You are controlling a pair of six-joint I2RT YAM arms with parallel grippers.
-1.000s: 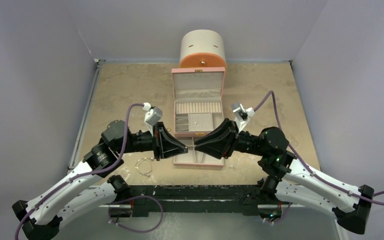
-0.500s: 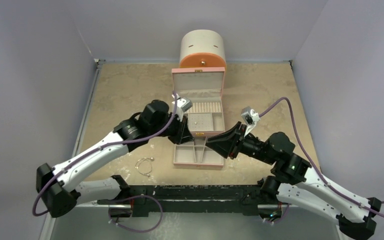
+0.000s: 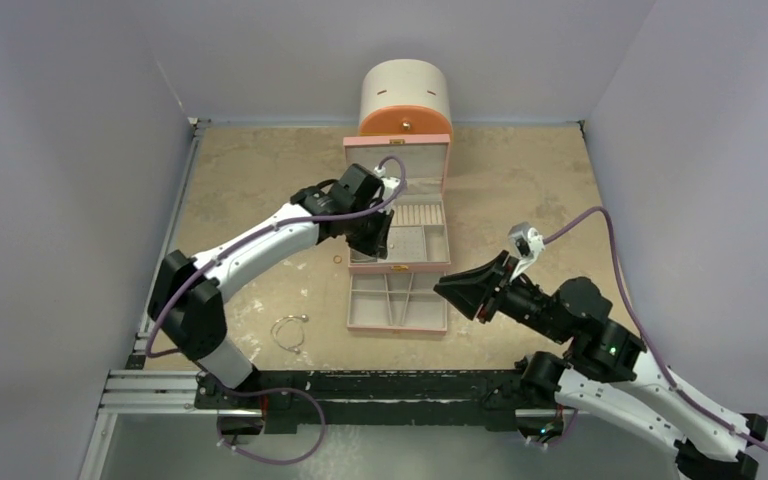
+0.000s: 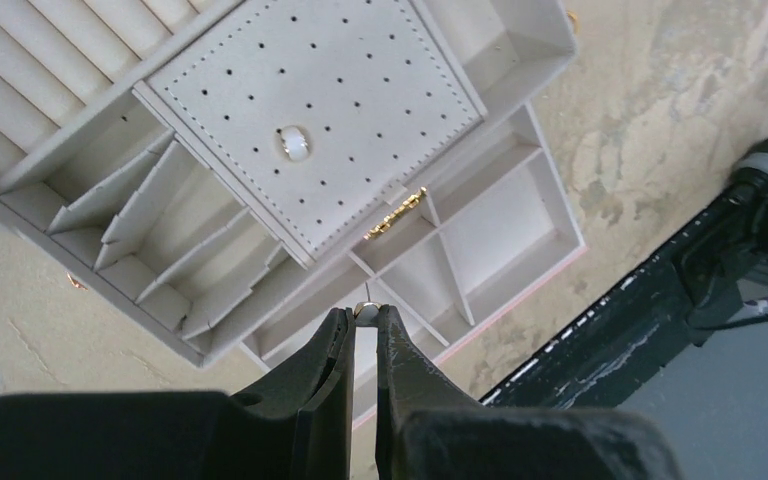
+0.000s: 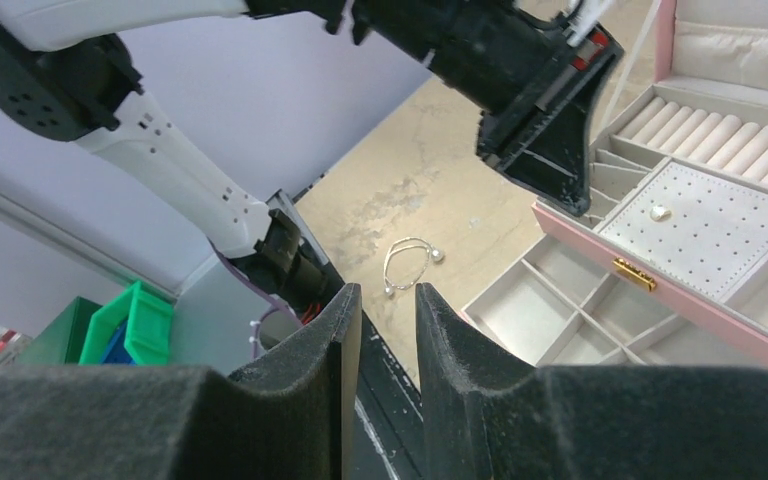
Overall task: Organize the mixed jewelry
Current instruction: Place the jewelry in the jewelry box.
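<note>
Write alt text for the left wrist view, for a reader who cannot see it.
The left pincer pinches a tiny silvery piece above the open jewelry box, seen against its pulled-out drawer. One pale stud sits on the box's perforated panel.

A thin silvery wire bangle (image 3: 288, 333) with small beads lies flat on the table (image 3: 250, 180), front left. A small coppery ring (image 3: 337, 259) lies farther back. A pearly stud (image 4: 294, 142) sits on the perforated pad (image 4: 360, 90). The left gripper (image 4: 364, 322) pinches a tiny round metal piece (image 4: 365, 311).
</note>
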